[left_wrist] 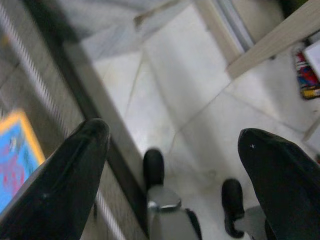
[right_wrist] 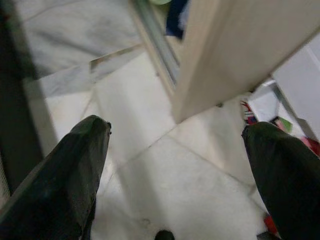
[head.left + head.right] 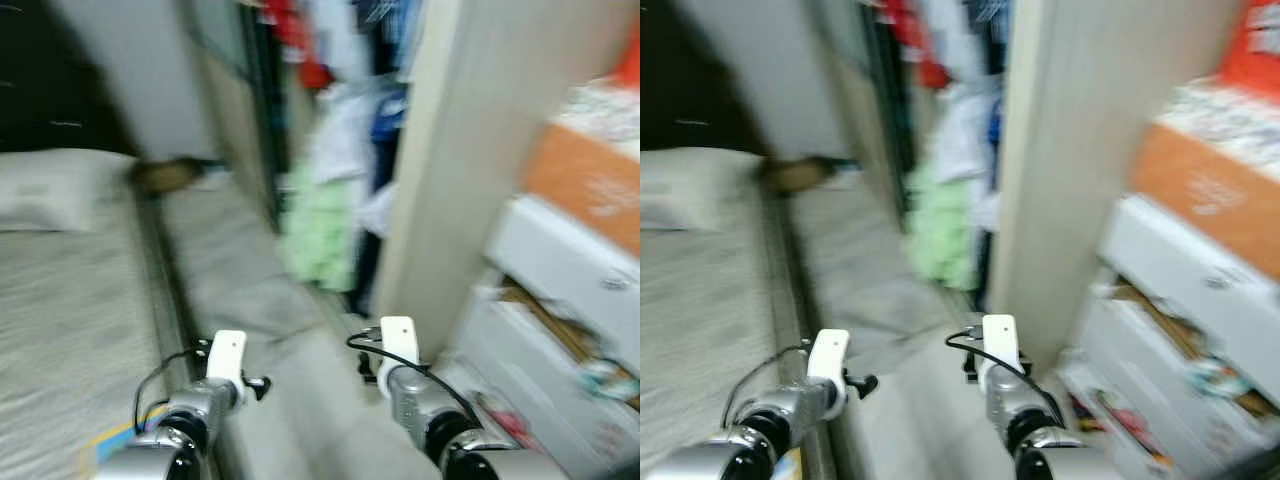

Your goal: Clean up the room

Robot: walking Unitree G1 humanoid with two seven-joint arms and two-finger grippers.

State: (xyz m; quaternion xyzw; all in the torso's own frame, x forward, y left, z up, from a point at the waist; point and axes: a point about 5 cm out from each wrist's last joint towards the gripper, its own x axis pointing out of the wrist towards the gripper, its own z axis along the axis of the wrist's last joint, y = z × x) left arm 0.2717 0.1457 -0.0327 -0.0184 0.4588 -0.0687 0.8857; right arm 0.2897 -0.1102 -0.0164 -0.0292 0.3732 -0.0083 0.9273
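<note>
Writing first: an orange box [image 3: 588, 185] on the white drawer unit [image 3: 560, 300] at right carries pale markings, but blur keeps every letter unreadable. Same story for the blue and yellow sheet [image 1: 12, 150] lying on the bed edge, colourful and illegible.

Now the grippers. Left gripper [image 1: 170, 165] hangs over the pale tiled floor [image 1: 185, 90] beside the dark bed frame [image 1: 100, 130], its two black fingers [image 1: 65, 185] spread wide with nothing between them and touching nothing. Right gripper [image 2: 180, 175] matches it, fingers [image 2: 60, 175] set well apart over bare tile, close to the foot of the light wooden wardrobe panel [image 2: 235, 55], holding nothing. From the head camera, both silver arms reach forward, low in the picture.

As for the mess: a green garment [image 3: 320, 235] and white and blue clothes [image 3: 355, 130] bulge out of the open wardrobe straight ahead. Small colourful bits [image 2: 248, 112] lie on the floor by the drawers. At left, the grey bed [image 3: 70, 310] has a pillow [image 3: 55, 185] on it, and a brownish blurred lump [image 3: 170, 175] sits just beyond the pillow.
</note>
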